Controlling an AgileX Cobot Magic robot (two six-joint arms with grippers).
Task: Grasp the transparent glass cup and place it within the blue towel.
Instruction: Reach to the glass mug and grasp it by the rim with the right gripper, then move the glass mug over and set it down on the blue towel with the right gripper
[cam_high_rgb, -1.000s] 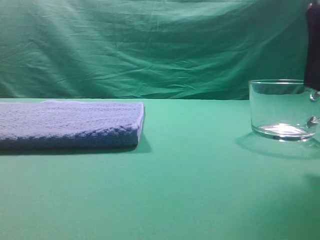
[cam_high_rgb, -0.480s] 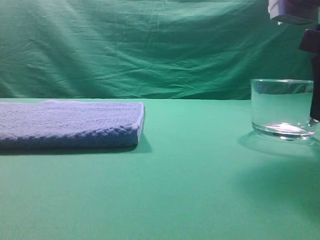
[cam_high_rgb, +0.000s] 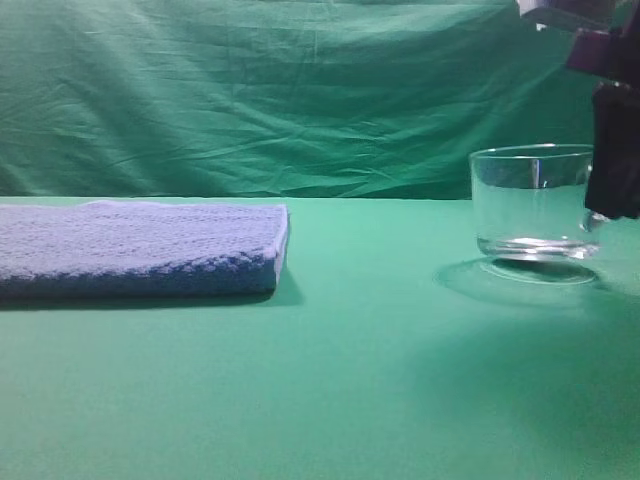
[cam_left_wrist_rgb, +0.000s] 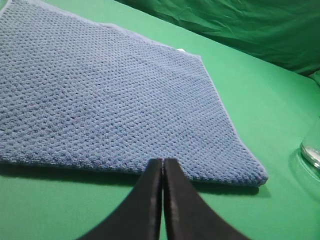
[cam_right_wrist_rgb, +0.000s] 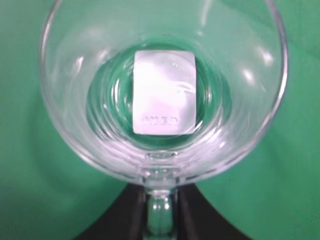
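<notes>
One cup clamped by its handle, lifted clear

The transparent glass cup (cam_high_rgb: 530, 203) is held just off the table's right edge by the right gripper (cam_right_wrist_rgb: 160, 210), so it can be carried to the blue towel (cam_high_rgb: 140, 248) at the left edge.

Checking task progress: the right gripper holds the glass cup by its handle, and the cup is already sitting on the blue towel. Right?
Not quite. The right gripper does grip the glass cup by its handle, but the exterior high view shows the cup well to the right of the blue towel, not on it.
</notes>
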